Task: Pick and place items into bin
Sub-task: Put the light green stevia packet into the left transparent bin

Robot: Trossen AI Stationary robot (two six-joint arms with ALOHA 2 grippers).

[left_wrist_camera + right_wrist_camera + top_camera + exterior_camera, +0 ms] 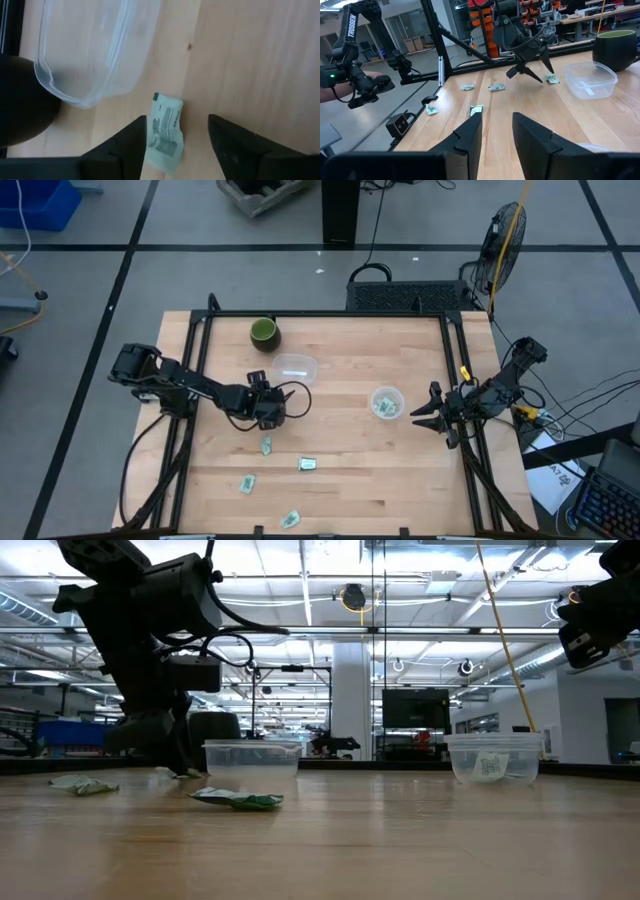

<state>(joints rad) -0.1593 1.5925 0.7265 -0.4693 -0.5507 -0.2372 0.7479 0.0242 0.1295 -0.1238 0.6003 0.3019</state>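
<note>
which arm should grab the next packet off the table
Left. The left gripper hangs open right above a packet, which lies between its fingers in the left wrist view. The right gripper waits at the table's right edge, far from the loose packets.

Readable — only "TROSSEN", white letters running down the dark arm [351, 26] seen in the right wrist view. Packet [165, 131] print too blurred to read.
</note>
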